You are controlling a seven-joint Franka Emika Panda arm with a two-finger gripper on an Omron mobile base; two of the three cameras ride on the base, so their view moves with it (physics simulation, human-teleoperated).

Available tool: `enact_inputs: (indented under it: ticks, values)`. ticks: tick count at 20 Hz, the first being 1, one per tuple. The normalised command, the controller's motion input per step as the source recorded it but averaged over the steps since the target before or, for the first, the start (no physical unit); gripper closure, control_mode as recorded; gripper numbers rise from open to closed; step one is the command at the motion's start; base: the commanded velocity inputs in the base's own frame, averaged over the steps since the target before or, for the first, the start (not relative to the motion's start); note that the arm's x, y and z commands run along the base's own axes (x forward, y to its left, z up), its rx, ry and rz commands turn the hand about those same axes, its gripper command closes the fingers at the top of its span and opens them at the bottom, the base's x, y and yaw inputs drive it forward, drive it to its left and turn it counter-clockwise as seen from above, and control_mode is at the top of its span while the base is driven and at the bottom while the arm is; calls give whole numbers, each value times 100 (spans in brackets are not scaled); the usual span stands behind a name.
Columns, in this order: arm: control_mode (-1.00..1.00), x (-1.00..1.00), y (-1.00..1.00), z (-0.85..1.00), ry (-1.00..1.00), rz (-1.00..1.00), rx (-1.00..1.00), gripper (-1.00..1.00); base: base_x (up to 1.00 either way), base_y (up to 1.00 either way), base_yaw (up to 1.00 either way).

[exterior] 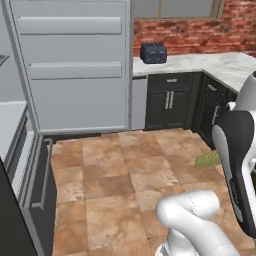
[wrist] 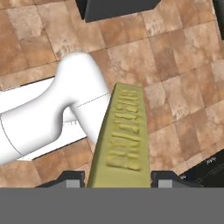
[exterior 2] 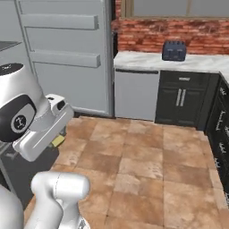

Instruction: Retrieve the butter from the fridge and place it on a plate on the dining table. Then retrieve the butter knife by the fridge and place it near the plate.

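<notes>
So the gripper (wrist: 119, 180) is clamped on the one butter (wrist: 121, 138) stick, a finger on each side. One fridge (exterior: 70, 65), one toaster (exterior: 153, 52), one dishwasher.

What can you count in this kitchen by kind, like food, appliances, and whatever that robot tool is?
Food: 1, the butter, held between the fingers of the tool.
Appliances: 3, the fridge with its door swung open, the toaster on the counter, and the dishwasher under the counter.
Tools: 1.
Total: 5.
</notes>
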Motion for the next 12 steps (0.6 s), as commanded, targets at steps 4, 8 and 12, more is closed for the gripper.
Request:
enact_inputs:
  ticks: [4, 8, 12]
  values:
    - [100, 0, 0, 0, 0, 0, 0, 100, -15, -20, -42]
    - [100, 0, 0, 0, 0, 0, 0, 100, -3, -20, -45]
    - [100, 0, 0, 0, 0, 0, 0, 100, 0, -33, -48]
